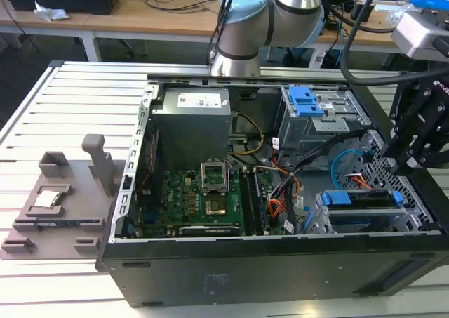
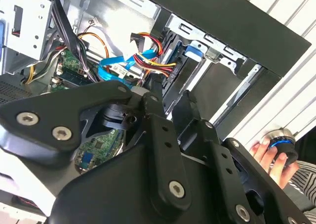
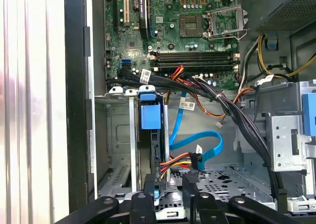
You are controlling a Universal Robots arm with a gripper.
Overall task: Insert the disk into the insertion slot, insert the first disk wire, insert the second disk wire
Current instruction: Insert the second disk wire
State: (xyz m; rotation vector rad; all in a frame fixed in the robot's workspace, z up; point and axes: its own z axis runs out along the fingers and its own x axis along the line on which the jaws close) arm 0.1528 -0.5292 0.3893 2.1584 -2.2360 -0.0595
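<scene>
The disk (image 1: 359, 199) in its bright blue carrier sits inside the insertion slot (image 1: 324, 223), the silver perforated cage at the case's front corner, on the exterior view's right. In the first wrist view the disk (image 3: 156, 150) stands on edge, with its blue tab above. A red, yellow and black power wire (image 3: 176, 159) and a flat blue data wire (image 3: 210, 141) end at black plugs right beside the disk's rear end; I cannot tell whether they are seated. My gripper (image 1: 403, 167) hovers just above that end, open (image 3: 170, 197), nothing between its fingers (image 2: 152, 99).
The open black computer case (image 1: 280, 262) lies on a slatted white table. A taller grey cage with blue clips (image 1: 307, 102) stands behind the slot. Black cable bundles (image 3: 237, 115) run beside the slot. A person's hand (image 2: 264, 152) holds a round knob outside the case.
</scene>
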